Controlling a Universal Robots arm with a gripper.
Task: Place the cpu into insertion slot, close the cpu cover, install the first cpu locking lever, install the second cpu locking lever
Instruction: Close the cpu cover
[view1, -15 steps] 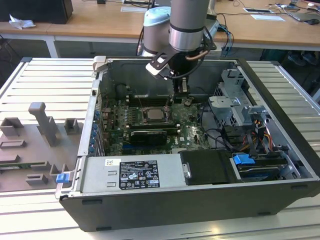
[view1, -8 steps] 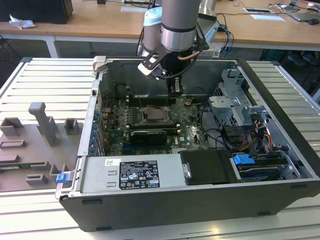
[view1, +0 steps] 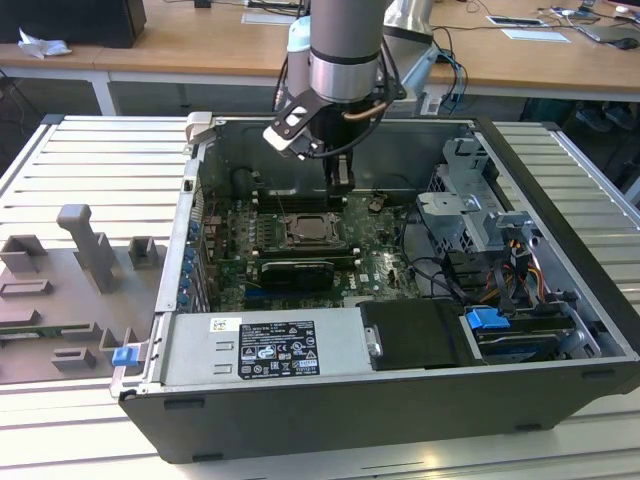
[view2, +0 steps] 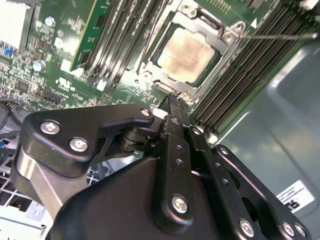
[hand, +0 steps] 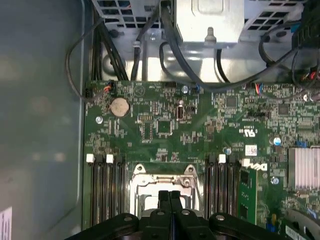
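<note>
The cpu (view2: 187, 52) lies in its socket on the green motherboard, pale beige face up. The cpu cover (view2: 202, 20), a silvery frame, lies flat around it. A thin metal lever rod (view2: 280, 36) sticks out from one socket corner across the memory slots. My gripper (view2: 172, 100) hangs just above the socket's edge, its black fingers pressed together with nothing between them. In the first wrist view the shut gripper (hand: 170, 196) overlaps the cpu cover (hand: 162, 175). In the exterior view the gripper (view1: 342, 183) stands inside the open computer case, just behind the socket (view1: 313, 230).
Memory slots (hand: 105, 192) flank the socket on both sides. A long black expansion card (view1: 295, 270) lies in front of it, and the power supply (view1: 260, 350) beyond that. A drive cage (view1: 470, 210) with cables fills the exterior view's right. Grey fixtures (view1: 85, 250) stand outside the case.
</note>
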